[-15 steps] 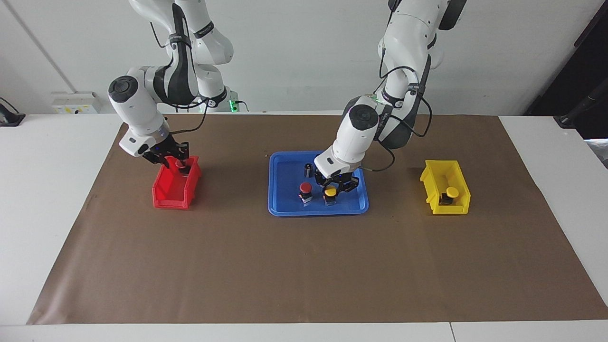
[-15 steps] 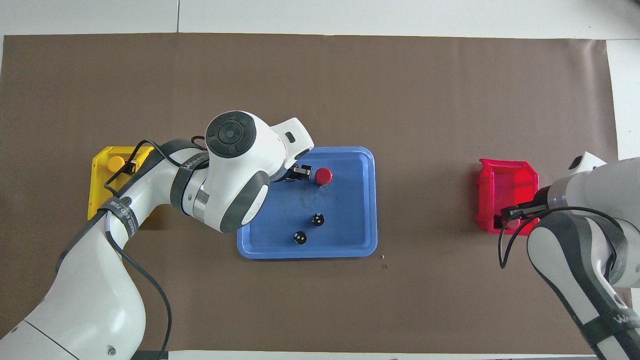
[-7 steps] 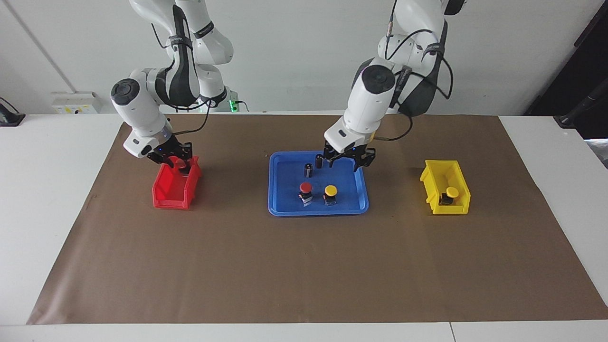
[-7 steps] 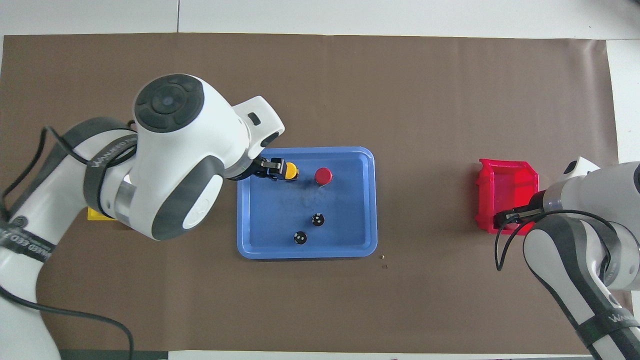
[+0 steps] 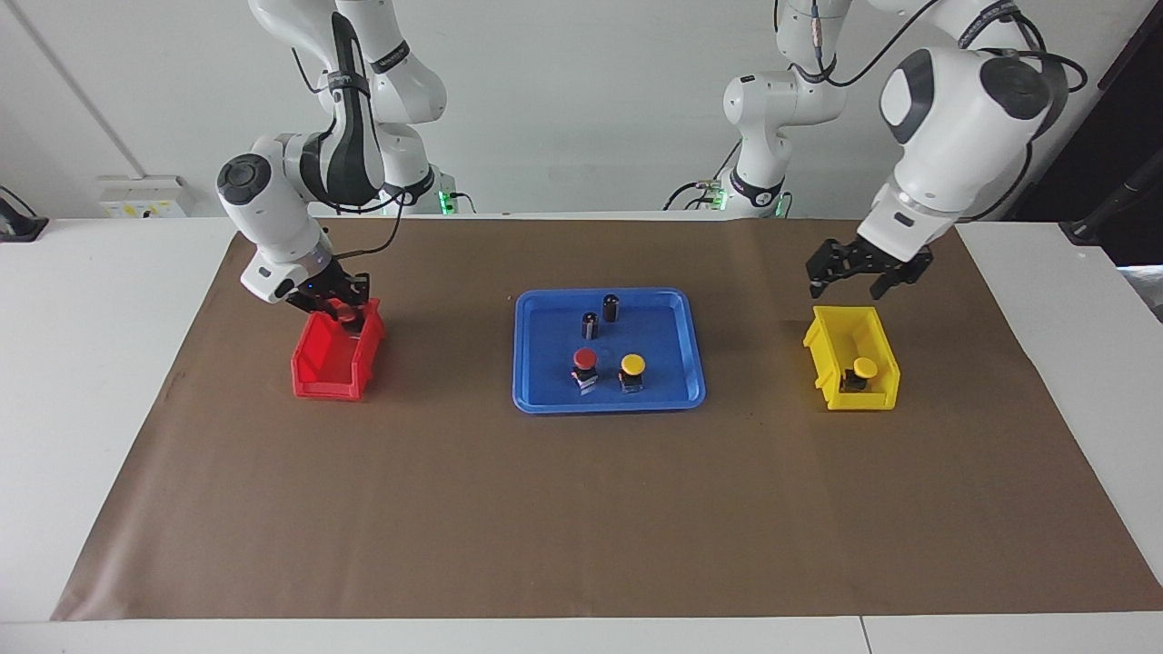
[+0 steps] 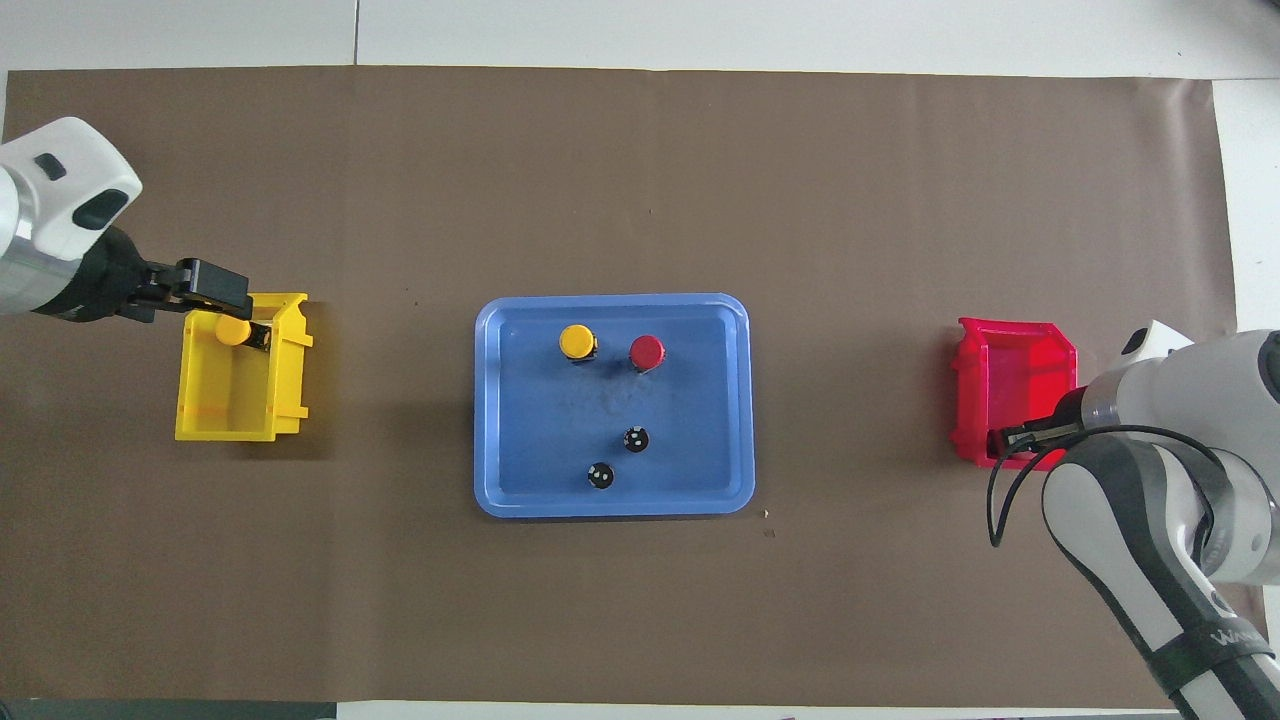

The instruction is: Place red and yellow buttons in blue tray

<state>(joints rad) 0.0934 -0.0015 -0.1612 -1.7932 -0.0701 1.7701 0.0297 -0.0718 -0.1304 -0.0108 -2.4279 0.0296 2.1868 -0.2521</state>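
Buttons: one red-capped (image 5: 584,361) and one yellow-capped (image 5: 632,365) stand in the flat blue plastic tray (image 5: 545,400). The second yellow-capped button (image 5: 864,368) waits in the yellow bin (image 5: 831,345) under the left gripper (image 5: 868,280), jaws released. The right gripper (image 5: 343,309), jaws clenched, reaches into the red bin (image 5: 320,372), apparently grasping the second red-capped button (image 5: 346,315).

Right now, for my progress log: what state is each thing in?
blue tray: flat, partly filled
tray red button: upright
tray yellow button: upright
dark cylinders: upright in tray
binned yellow button: on its side in yellow bin
right gripper: shut on other red button, in red bin
left gripper: open, empty, over yellow bin
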